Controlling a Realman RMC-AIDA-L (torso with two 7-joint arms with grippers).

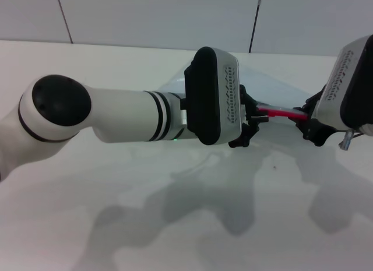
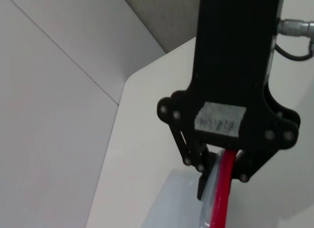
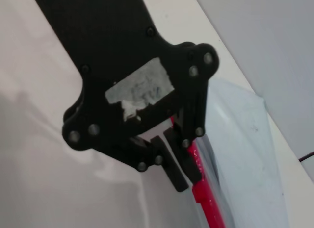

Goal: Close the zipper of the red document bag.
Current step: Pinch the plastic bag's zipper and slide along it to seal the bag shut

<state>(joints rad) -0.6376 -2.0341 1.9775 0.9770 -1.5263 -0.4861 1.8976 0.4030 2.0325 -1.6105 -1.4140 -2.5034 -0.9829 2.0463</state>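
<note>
The red document bag (image 1: 263, 83) is a translucent pale pouch held up off the white table. Its zipper (image 1: 284, 113) is a thin red strip stretched between my two grippers. My left gripper (image 1: 252, 120) is shut on the strip's left end, and my right gripper (image 1: 308, 124) is shut on its right end. The left wrist view looks along the zipper (image 2: 220, 204) at the left gripper pinching it, with the bag (image 2: 176, 206) below. The right wrist view shows the right gripper shut at the zipper (image 3: 208, 204) beside the bag (image 3: 245, 149).
The white table (image 1: 175, 224) spreads out in front of and under both arms, carrying their shadows. A pale panelled wall (image 1: 157, 14) runs behind the table's far edge. My left forearm (image 1: 116, 116) lies across the left half of the view.
</note>
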